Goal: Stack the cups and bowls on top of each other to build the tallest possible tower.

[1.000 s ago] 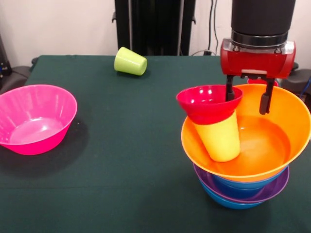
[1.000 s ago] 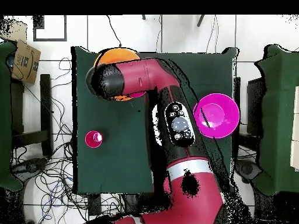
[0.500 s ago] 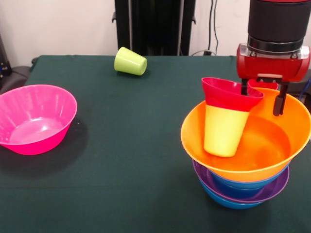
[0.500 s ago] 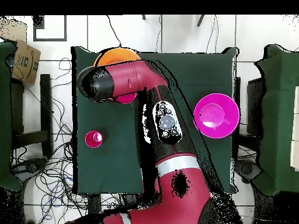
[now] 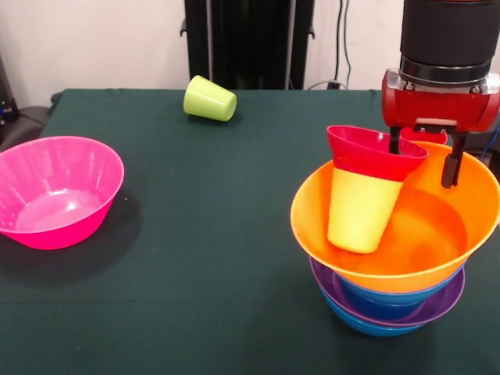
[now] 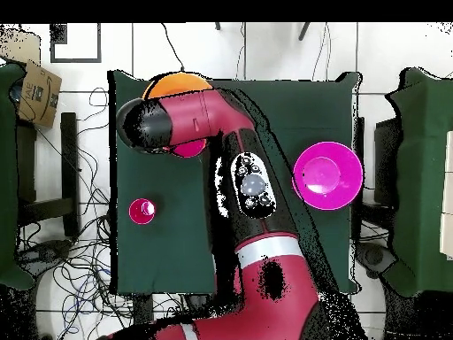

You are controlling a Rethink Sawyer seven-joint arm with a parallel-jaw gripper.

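Tower (image 5: 394, 266) at worktop (image 5: 211, 234) edge nearest camera in front view: blue and purple bowls lowest, orange bowl (image 5: 426, 246) nested on top. Inside orange bowl, yellow cup (image 5: 361, 211) standing mouth-up, leaning a little, with red bowl (image 5: 373, 152) seated in its mouth and tilted.

Gripper (image 5: 423, 160) above orange bowl, jaws apart; one finger down inside red bowl at its rim, the other well outside, over orange bowl's interior. Nothing pinched between them as far as front view shows. Overhead view: arm covering most of tower, only a crescent of orange bowl (image 6: 177, 84) and part of red bowl showing past it.

Away from tower: pink bowl (image 5: 55, 191) upright at opposite side of worktop; green cup (image 5: 209, 99) on its side toward robot from tower; red cup (image 6: 142, 211) visible in overhead view and partly in front view, on robot's side of tower, apart.

Handling, as judgement: all thin glossy plastic, so light, stiff, slippery; little friction at nested rims. Red bowl perched on narrow cup mouth looks tippy; sideways nudge from finger inside rim likely to topple cup. Best hold on any bowl: wall pinched at rim, one finger inside, one outside. Cups: across mouth or around tapered wall. Pink bowl wide, probably awkward atop small red bowl.
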